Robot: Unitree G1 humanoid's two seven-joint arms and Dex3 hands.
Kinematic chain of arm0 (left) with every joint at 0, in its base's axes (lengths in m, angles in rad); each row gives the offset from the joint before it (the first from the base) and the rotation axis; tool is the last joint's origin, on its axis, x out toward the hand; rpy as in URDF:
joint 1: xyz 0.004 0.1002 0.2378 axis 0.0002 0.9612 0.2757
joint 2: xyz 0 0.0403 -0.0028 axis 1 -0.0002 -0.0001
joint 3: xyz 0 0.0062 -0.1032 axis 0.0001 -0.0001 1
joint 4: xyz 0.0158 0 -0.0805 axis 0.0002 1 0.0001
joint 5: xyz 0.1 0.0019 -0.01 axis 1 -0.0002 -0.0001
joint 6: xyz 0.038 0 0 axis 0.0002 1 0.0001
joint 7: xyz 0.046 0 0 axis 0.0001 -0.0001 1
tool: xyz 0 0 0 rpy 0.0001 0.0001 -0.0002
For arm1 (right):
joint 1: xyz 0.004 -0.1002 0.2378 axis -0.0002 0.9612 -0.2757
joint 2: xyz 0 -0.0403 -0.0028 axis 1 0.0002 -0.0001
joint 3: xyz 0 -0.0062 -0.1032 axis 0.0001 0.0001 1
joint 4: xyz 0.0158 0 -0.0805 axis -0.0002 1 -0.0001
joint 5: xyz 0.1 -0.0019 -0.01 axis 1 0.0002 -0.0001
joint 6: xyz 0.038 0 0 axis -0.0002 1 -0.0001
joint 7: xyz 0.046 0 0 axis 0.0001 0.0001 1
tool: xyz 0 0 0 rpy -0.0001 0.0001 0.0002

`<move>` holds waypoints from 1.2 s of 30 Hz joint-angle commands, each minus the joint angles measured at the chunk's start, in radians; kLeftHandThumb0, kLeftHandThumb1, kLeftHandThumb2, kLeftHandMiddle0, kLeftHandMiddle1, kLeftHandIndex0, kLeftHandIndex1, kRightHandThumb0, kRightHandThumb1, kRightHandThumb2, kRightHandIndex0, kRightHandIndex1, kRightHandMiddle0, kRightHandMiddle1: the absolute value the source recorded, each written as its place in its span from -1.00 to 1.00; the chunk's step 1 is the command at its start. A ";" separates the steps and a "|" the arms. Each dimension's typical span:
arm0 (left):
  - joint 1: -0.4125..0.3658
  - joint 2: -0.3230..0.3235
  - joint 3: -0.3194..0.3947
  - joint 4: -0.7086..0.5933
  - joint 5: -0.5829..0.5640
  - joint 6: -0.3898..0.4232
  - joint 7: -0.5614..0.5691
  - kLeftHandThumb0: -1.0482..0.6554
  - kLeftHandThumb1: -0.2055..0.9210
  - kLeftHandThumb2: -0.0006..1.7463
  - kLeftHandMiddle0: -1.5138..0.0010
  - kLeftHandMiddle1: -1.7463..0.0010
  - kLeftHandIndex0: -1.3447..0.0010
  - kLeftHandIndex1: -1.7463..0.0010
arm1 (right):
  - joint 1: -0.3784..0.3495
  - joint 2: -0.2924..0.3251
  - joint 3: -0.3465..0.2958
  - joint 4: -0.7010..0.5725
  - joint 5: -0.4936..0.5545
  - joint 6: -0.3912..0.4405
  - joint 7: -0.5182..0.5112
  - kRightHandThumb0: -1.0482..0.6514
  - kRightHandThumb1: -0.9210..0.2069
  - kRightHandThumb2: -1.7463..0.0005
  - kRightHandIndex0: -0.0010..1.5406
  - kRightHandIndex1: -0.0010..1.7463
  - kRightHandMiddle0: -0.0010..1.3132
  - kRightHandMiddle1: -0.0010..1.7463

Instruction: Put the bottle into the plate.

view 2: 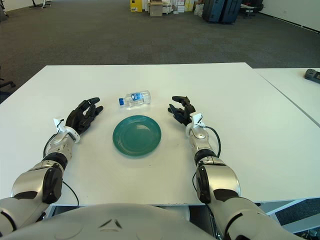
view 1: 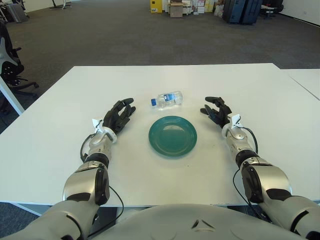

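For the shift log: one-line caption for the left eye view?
Bottle lies on its side behind the empty green plate; left hand and right hand open beside it.

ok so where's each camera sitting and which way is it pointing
Left eye view: on the head, looking forward and down at the white table; both forearms and both robot hands show.
Right eye view: beside it, same aim, scene shifted left; both robot hands show, a neighbouring table at right.
Shared: bottle lying beyond the empty green plate, open hands either side.
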 commanded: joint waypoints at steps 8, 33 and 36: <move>0.007 -0.021 -0.014 0.027 0.020 0.035 0.015 -0.46 0.97 -0.41 0.31 0.30 0.54 -0.14 | 0.039 -0.018 0.022 0.028 -0.033 0.022 -0.027 -0.34 -0.84 0.53 -0.24 -0.26 -0.85 0.18; 0.002 -0.092 -0.034 0.020 0.024 0.014 0.058 -0.43 0.97 -0.40 0.31 0.30 0.55 -0.13 | -0.104 -0.101 0.044 -0.004 -0.079 0.089 -0.112 -0.23 -0.57 0.30 -0.28 -0.19 -0.84 0.29; 0.001 -0.101 -0.035 0.019 0.024 0.011 0.064 -0.43 0.97 -0.40 0.31 0.29 0.55 -0.14 | -0.159 -0.105 0.098 -0.030 -0.150 0.110 -0.179 -0.25 -0.54 0.28 -0.31 -0.19 -0.88 0.28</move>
